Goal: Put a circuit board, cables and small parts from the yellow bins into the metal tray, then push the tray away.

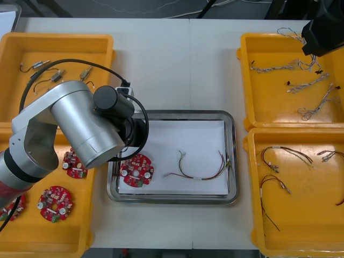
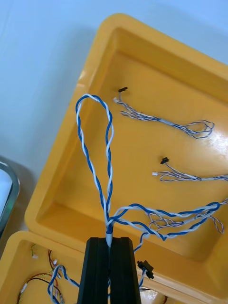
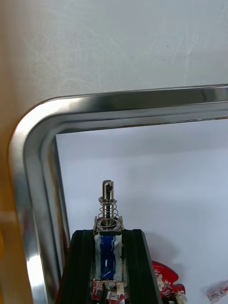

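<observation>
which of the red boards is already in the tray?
The circuit board at the metal tray's left end, by the left tool, which holds a small metal part. The other boards lie in the near-left yellow bin.

Left claw [image 3: 109, 236] grips small metal part [image 3: 108, 202] over tray [image 3: 37, 137].

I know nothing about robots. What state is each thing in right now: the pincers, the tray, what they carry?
Metal tray: white inside, not yet pushed away.
Circuit board: lying flat in the tray.
Red and yellow cable: lying loose in the tray.
Left pincer: shut on a small metal part, over the tray's corner.
Right pincer: shut on a twisted blue and white cable, over a yellow bin.
</observation>
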Controlling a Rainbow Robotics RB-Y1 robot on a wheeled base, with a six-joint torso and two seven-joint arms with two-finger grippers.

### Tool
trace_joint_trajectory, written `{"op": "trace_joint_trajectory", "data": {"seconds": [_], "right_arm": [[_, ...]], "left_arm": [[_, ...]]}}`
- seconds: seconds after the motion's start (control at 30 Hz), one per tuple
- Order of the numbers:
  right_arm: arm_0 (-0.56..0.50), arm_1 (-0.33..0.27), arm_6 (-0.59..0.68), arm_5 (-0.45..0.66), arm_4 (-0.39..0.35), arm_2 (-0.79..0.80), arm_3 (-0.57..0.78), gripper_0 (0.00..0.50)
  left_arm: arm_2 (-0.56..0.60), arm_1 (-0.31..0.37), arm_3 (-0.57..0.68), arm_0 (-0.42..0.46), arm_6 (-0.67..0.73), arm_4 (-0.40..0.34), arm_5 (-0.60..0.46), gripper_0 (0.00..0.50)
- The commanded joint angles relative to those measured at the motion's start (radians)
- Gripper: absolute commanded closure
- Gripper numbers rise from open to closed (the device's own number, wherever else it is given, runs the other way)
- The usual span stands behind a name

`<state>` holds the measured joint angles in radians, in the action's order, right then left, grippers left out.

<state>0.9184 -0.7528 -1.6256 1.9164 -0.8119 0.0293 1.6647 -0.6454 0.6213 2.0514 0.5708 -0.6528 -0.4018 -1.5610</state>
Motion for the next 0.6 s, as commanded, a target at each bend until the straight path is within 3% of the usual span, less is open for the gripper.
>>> {"op": "trace_joint_trajectory", "data": {"seconds": [0.03, 0.6], "right_arm": [[-0.062, -0.042, -0.034, 0.003, -0.052, 0.037, 0.127, 0.500], [-0.227, -0.049, -0.045, 0.003, -0.133, 0.038, 0.431, 0.500]], "left_arm": [[-0.034, -0.023, 0.007, 0.040, 0.105, 0.005, 0.041, 0.500], [-0.077, -0.023, -0.022, 0.040, 0.165, 0.029, 0.118, 0.500]]}}
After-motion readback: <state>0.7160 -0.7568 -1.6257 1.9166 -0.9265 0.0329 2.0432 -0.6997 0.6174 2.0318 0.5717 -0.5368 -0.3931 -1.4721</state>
